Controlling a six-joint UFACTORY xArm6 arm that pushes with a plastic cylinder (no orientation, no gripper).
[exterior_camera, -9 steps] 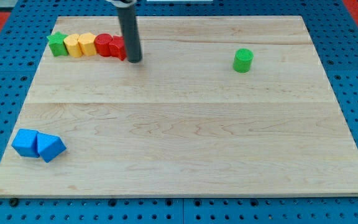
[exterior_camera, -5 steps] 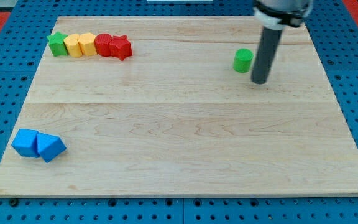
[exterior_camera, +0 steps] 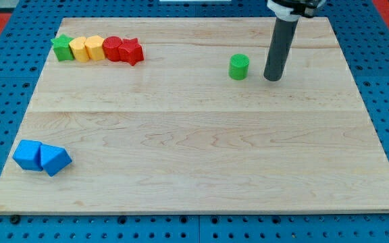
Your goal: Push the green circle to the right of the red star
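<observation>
- Green circle (exterior_camera: 239,67): short upright cylinder, flat round top facing up, bright green, side wall a shade darker. Round in plan, so no heading and no long axis across the board; only axis is the vertical one.
- Location: upper right of centre in the frame, on the wooden board (exterior_camera: 194,155), standing alone.
- My tip (exterior_camera: 271,77): just to the right of the green circle in the frame, a narrow strip of bare wood between the two, not touching. Dark rod rising from there to the top edge of the frame.
- No fingers on this rig, only the plain rod end; nothing gripped, nothing carried.
- Red star (exterior_camera: 132,51): upper left of the frame, well apart from the green circle, right-hand end of a row of touching blocks.
- Rest of that row, going left: red circle (exterior_camera: 113,48), two yellow blocks (exterior_camera: 86,48) of unclear shape, green star (exterior_camera: 62,48).
- Lower left of the frame: blue cube (exterior_camera: 27,154) touching blue triangle (exterior_camera: 55,160).
</observation>
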